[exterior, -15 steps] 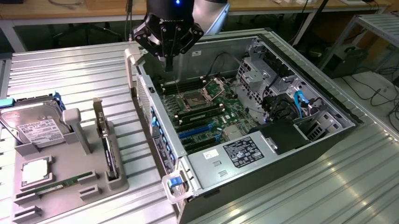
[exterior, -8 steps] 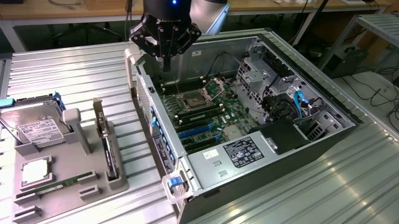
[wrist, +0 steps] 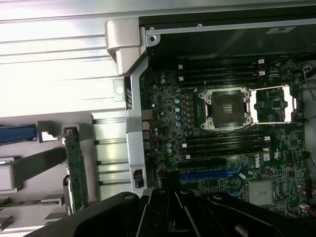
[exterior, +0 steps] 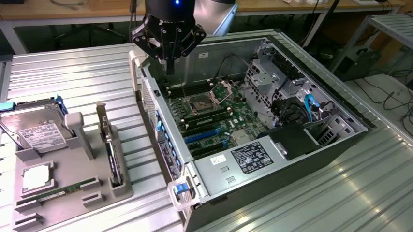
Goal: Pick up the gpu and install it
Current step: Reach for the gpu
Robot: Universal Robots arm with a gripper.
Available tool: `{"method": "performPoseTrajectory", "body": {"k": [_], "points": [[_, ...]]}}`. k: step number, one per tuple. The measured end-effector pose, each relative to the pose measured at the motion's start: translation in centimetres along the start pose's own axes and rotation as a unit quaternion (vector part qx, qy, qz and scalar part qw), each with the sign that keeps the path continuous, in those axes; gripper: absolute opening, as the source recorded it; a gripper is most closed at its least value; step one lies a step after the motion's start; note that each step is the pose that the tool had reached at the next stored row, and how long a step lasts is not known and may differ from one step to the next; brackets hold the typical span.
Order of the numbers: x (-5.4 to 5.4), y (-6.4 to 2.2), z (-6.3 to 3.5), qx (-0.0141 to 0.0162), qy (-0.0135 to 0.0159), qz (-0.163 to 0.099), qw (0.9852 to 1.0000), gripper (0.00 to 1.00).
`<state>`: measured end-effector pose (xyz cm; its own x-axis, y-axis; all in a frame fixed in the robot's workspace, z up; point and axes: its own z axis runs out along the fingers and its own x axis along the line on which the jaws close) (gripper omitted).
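We are working over a ribbed metal table (exterior: 77, 72) that is carrying an open computer case (exterior: 258, 203) lying on its side, with the motherboard (exterior: 213, 116) facing up inside it. On the exterior view's left of the case, a grey holder tray (exterior: 84, 166) is keeping the parts apart. The silver hard drive (exterior: 36, 130) is leaning at the tray's far end. The gpu (exterior: 114, 164) is standing on edge in its own slot as a thin dark slab, with its metal bracket pointing up and away from the camera. Nothing is touching the gpu, so we are judging that the pick-up step is only now getting under way and the install has not begun. The gripper (exterior: 169, 71) is hanging above the case's wall on the tray side, well apart from the gpu. Its fingers are pressed fully together and are carrying nothing. We are reckoning that the grasp calls for parting the jaws, lining them across the card's narrow upper edge and coming straight down, keeping off the hard drive and the tray's posts. Inside the case, the blue expansion slots (exterior: 203, 135) are sitting bare beside the open processor socket (exterior: 197, 104). They are looking like the seat the card will be needing.
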<state>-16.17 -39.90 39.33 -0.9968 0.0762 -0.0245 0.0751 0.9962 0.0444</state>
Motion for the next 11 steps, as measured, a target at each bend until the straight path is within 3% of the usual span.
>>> {"method": "performPoseTrajectory", "body": {"k": [11], "points": [[0.5,-0.04,-0.02,0.0,0.0,0.0,1.0,0.11]]}}
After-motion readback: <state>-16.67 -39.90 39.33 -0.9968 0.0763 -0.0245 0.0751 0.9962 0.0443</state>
